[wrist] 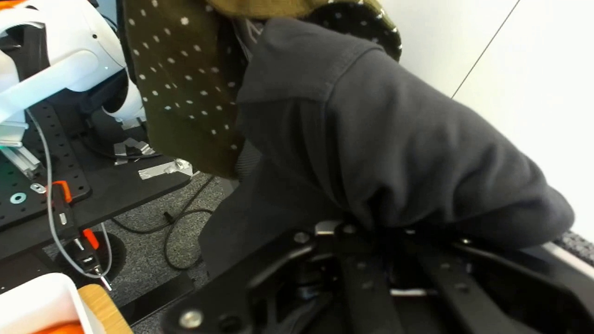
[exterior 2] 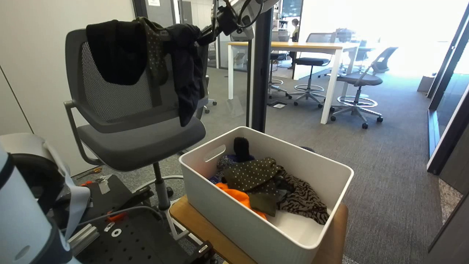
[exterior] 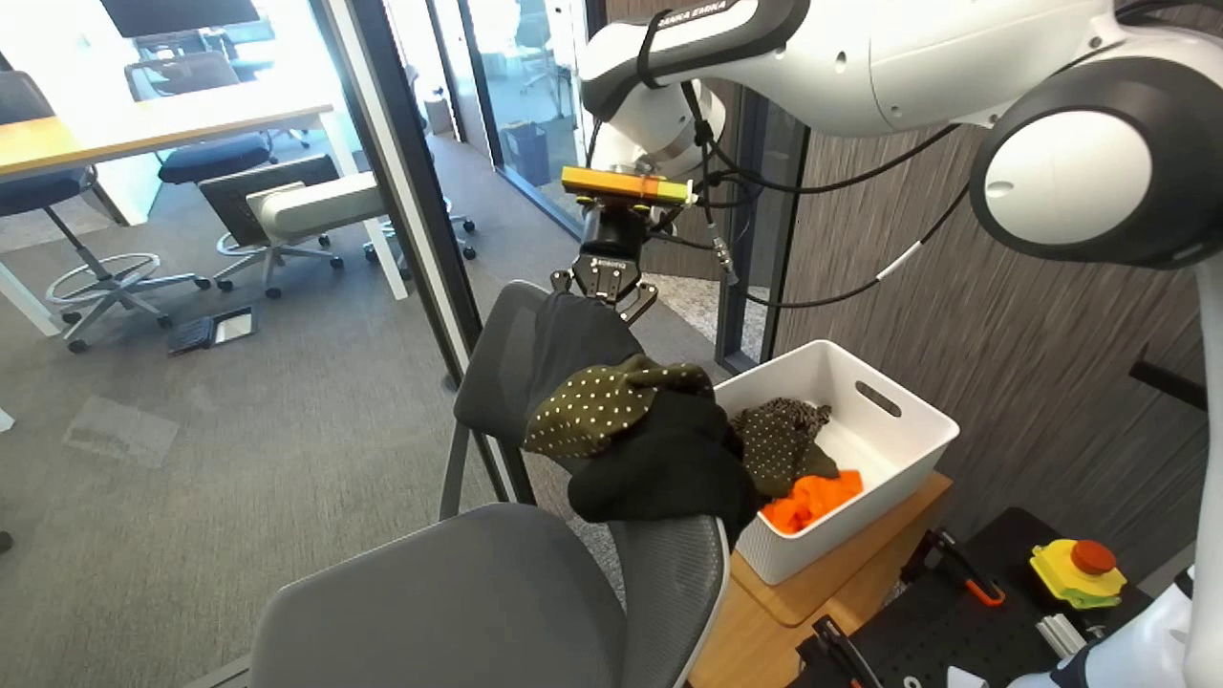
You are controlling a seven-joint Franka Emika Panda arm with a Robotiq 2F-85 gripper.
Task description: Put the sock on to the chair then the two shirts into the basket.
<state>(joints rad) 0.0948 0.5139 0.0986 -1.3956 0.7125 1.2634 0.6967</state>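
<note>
Dark garment (wrist: 390,139) hangs over the chair back (exterior 2: 110,99), at the gripper (wrist: 383,232); tips hidden by cloth, can't tell whether clamped. Lifting may drag the touching polka-dot garment (exterior: 583,411), or a shallow pinch may slip. Black garment (exterior 2: 117,51) beyond; white basket (exterior 2: 249,223) wall needs clearing; arm cables (exterior: 901,260) dangle, could snag.

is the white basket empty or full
Part full: the basket holds an orange cloth and a dotted cloth, among others, and some of its white floor shows.
</note>
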